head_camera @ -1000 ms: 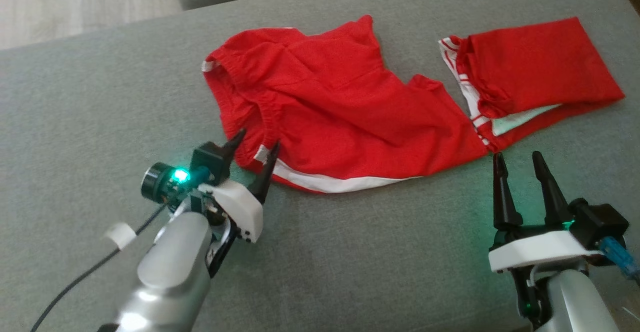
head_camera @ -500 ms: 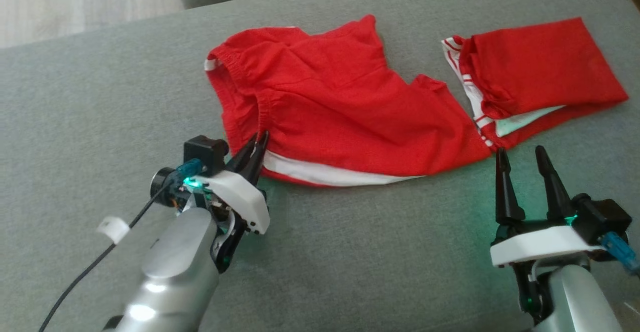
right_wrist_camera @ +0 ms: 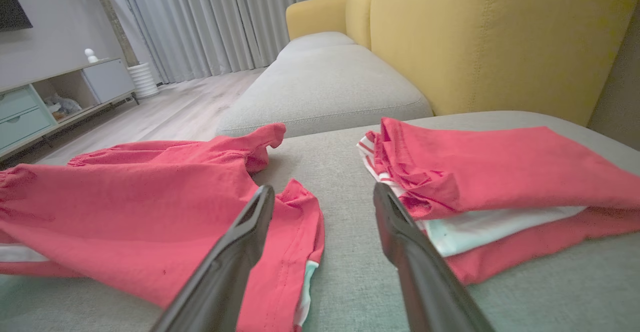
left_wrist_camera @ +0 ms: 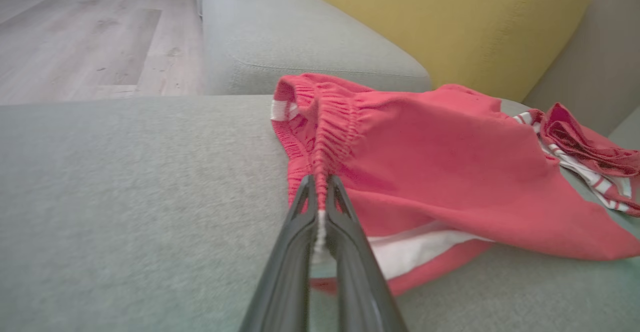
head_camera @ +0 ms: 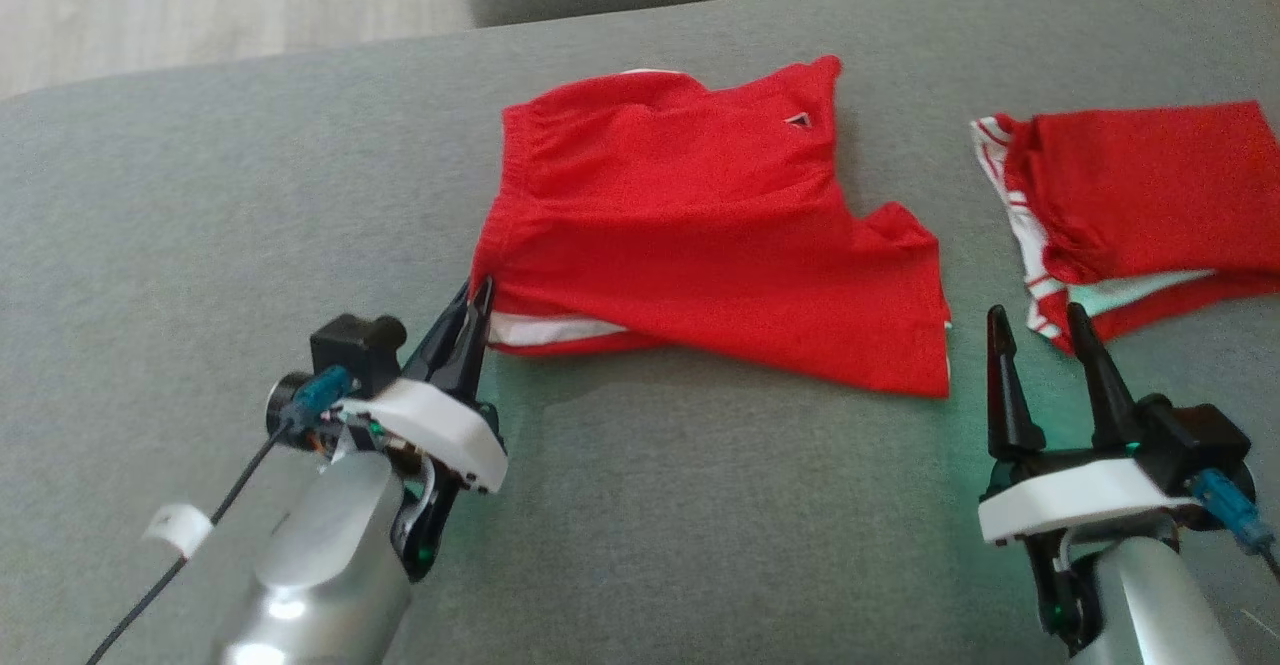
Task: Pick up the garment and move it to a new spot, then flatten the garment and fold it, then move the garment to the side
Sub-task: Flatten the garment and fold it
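Left hand point(head_camera: 478, 295) is clamped on the waistband point(head_camera: 492, 245) of the red shorts point(head_camera: 700, 235), sprawled just beyond it on the sofa point(head_camera: 200, 195). Left wrist view: that waistband squeezed between fingertips point(left_wrist_camera: 300, 217). Right wrist view: right hand point(right_wrist_camera: 325, 192) wide, empty, shorts just ahead. Flattening and folding look undone.

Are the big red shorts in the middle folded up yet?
Not yet. The red shorts lie mostly spread out and rumpled on the grey cushion, with the left hand pinching their waistband edge.
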{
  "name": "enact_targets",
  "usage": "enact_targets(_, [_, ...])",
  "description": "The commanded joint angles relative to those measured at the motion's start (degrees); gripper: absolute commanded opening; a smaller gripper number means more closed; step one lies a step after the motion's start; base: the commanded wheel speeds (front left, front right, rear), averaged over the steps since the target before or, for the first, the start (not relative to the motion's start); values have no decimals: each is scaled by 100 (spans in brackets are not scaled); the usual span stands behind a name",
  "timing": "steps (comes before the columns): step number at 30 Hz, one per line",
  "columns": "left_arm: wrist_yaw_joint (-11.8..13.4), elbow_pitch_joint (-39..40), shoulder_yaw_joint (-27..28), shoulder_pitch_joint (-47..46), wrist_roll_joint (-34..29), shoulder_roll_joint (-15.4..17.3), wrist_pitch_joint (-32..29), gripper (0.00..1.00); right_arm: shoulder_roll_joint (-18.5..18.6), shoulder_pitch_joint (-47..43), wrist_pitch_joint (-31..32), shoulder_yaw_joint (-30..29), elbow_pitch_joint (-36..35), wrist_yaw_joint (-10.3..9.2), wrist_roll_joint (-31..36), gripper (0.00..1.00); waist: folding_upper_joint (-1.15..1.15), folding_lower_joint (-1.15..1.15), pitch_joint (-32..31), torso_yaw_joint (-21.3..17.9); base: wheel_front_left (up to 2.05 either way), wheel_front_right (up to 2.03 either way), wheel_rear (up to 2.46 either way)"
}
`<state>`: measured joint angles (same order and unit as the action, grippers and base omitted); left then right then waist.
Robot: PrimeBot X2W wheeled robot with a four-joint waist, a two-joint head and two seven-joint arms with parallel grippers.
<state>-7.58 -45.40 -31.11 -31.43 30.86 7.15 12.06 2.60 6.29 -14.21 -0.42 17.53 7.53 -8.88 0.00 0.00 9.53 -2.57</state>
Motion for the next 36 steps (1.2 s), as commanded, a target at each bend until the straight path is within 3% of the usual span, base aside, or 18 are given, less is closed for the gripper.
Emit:
enact_targets(1, [20,182,197,-38,22,193,109,0,28,57,-79,158,-118,-4,63,100,0,0,-42,173,0,0,0])
enact_targets(8, [32,347,160,214,-41,214,233,0,28,74,-38,220,242,-4,117,100,0,0,-87,435,0,0,0])
enact_targets(9, [34,386,145,234,-75,217,245,23,28,83,-25,236,293,-4,126,100,0,0,-91,453,0,0,0])
enact_targets(11, [80,465,144,274,-136,215,264,100,28,107,-14,255,376,-4,133,100,0,0,-93,480,0,0,0])
enact_targets(27, [612,1759,677,972,-753,155,293,100,28,216,-40,331,681,-4,-215,100,0,0,-160,737,0,0,0])
enact_targets(36, [667,2224,966,1517,-974,19,293,100,28,210,-56,419,921,-4,-516,100,0,0,-200,915,0,0,0])
